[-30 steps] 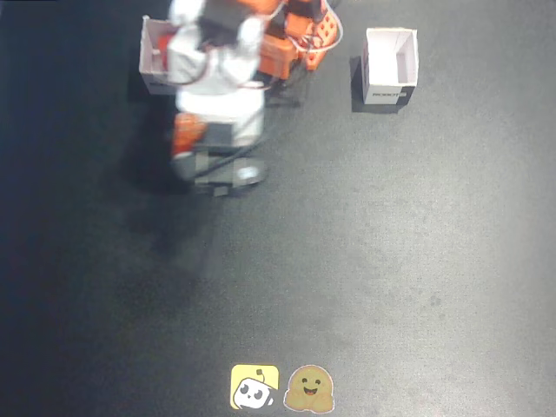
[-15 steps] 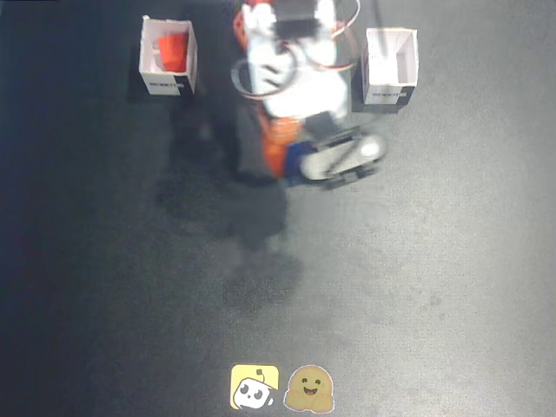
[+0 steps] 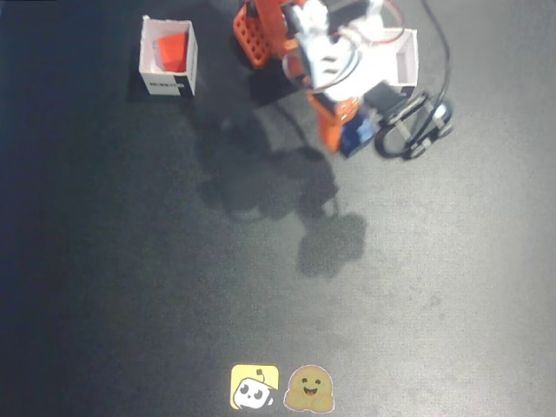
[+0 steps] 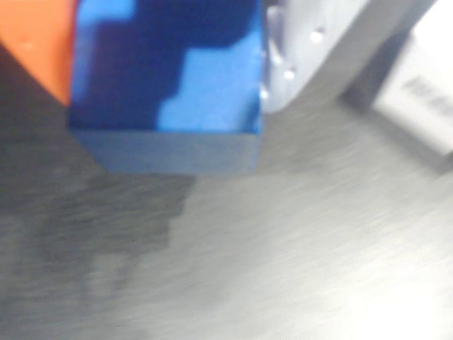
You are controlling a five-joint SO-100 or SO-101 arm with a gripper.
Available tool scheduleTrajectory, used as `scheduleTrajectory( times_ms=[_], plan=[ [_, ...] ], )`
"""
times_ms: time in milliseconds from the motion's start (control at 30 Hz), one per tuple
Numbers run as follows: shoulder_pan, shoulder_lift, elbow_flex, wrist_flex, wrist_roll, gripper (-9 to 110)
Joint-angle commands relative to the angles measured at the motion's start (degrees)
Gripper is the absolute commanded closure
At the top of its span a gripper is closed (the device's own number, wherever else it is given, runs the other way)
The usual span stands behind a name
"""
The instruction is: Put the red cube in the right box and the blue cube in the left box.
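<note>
A: Gripper (image 3: pixel 356 137) first — what do you have on your screen?

B: I see it clenched on the blue cube (image 3: pixel 358 136). In the wrist view the blue cube (image 4: pixel 166 81) fills the upper left, pinched between an orange finger (image 4: pixel 35 39) on its left and a pale grey finger (image 4: pixel 301 49) on its right, with the dark desk (image 4: pixel 283 248) blurred underneath.

A: Where does that put it in the fixed view?

B: I read it as held off the desk (image 3: pixel 130 287), just below and beside the white box (image 3: pixel 407 61) at upper right, which the arm partly covers. That box's corner (image 4: pixel 425 99) also shows at the right edge of the wrist view.

A: And the red cube?

B: I see the red cube (image 3: pixel 173 50) lying inside the other white box (image 3: pixel 170 82) at upper left, well apart from the arm. Two stickers, a yellow one (image 3: pixel 254 387) and a brown smiling one (image 3: pixel 309 388), sit at the bottom edge.
</note>
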Motion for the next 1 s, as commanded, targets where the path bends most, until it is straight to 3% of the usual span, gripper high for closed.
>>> scheduleTrajectory(
  times_ms=[0, 967],
  plan=[
    [-6.42, 2.90, -1.14, 2.20, 4.04, 89],
    [-39.73, 8.09, 3.34, 7.21, 18.81, 89]
  ],
)
